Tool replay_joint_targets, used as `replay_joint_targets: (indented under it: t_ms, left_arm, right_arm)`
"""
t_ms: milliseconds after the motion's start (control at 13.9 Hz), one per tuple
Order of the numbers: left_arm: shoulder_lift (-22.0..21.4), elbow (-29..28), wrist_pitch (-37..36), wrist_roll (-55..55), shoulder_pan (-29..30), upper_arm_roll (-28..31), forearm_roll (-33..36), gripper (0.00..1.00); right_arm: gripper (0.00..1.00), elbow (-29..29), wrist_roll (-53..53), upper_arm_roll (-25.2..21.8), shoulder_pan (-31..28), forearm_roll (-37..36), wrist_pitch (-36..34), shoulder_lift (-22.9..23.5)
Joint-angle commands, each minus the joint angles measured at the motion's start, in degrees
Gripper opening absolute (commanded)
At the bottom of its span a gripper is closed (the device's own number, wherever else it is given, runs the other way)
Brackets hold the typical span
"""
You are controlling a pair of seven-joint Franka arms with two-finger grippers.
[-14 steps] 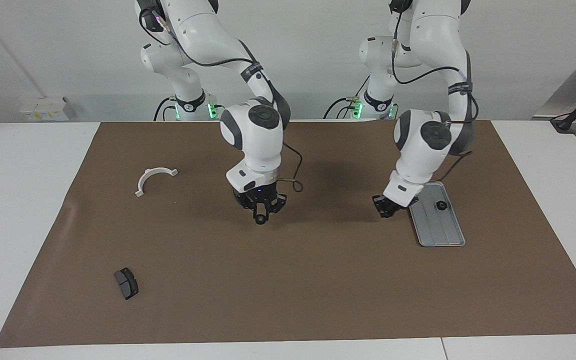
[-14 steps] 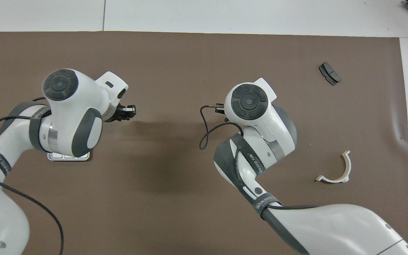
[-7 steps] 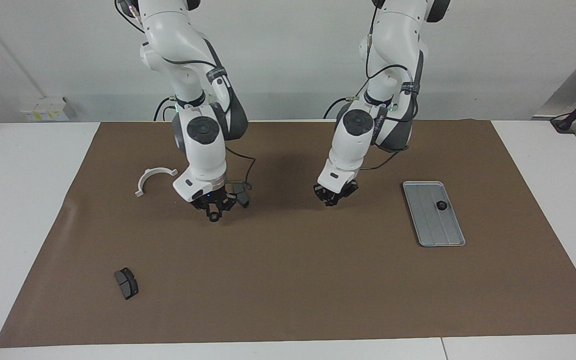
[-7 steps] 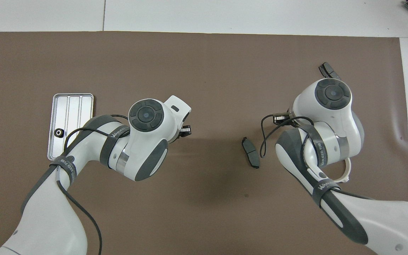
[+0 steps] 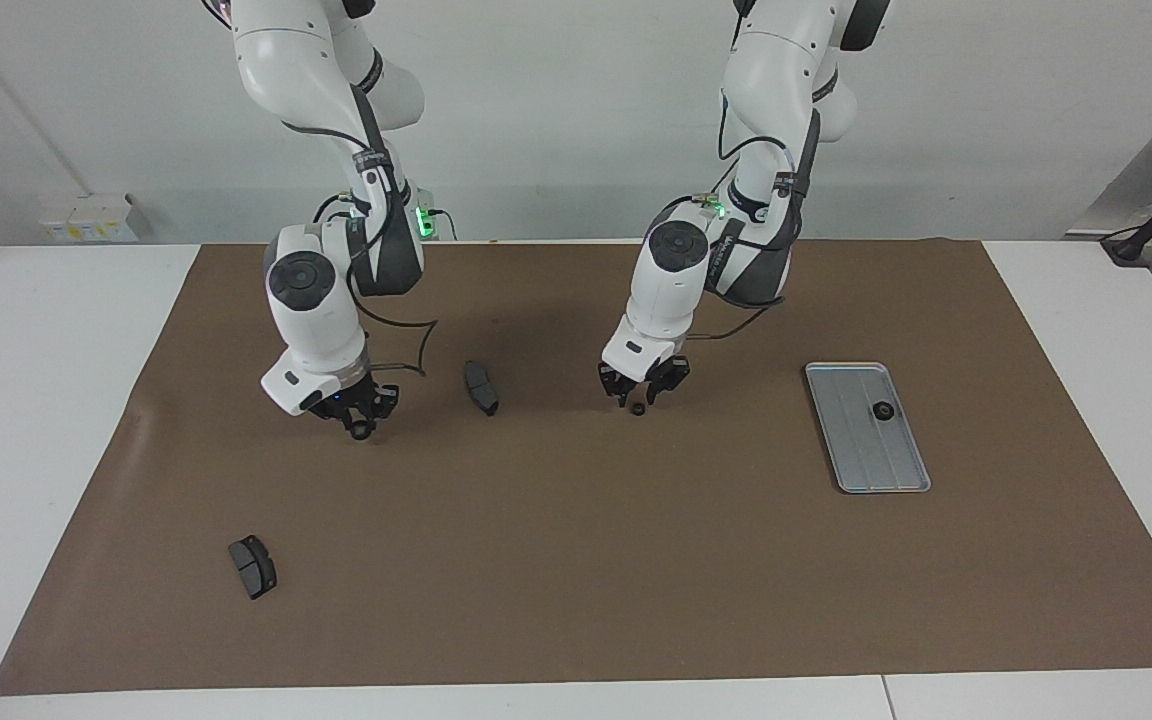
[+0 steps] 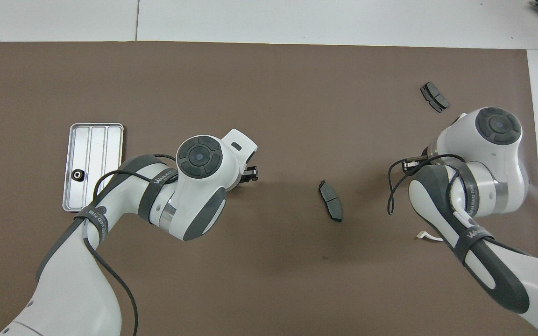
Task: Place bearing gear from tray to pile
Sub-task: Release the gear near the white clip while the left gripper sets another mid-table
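well, the left hand [image 5: 640,398] hangs over the brown mat [image 5: 576,560] mid-bench with a small dark ring at its tips, though i cannot tell its grip. the right hand [image 5: 356,415] hangs beside one brake pad [image 5: 481,387], its opening also unclear. white wall above. another gear [image 5: 881,410] lies in the tray [image 5: 861,455], toward the left arm's end, well apart from both hands.
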Motion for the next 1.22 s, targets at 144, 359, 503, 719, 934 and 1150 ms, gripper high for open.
replay_joint_targets:
  t_ms: [144,359,503,719,934,1150]
  left_arm:
    - [-2.8,1.4,-5.7,1.2,8.8,0.5,0.2,0.73]
    - [-6.4,1.5,-9.6,9.0,17.4,0.5,0.1,0.73]
    - [-7.7,1.0,-10.7,15.8,23.6,0.4,0.1,0.73]
    - [-7.9,-1.2,-10.3,29.1,31.4,0.4,0.1,0.73]
    - [-7.4,-4.7,-7.6,34.9,34.4,0.4,0.1,0.73]
    - [-7.0,-8.2,-3.1,37.1,36.2,0.5,0.1,0.73]
  right_arm:
    - [0.07,-3.4,-3.8,0.8,-3.2,0.9,1.7,-2.0]
    - [0.72,-3.1,-4.0,0.8,-3.6,0.9,2.4,-1.9]
    - [0.81,-2.5,-3.6,0.9,-3.1,0.9,2.3,-1.9]
    - [0.91,-0.2,-2.1,2.2,-1.7,0.9,1.2,-2.3]
    - [0.96,3.4,11.2,4.4,4.2,1.0,-0.7,-1.8]
    - [0.96,6.4,27.1,4.4,12.7,3.1,0.0,-0.4]
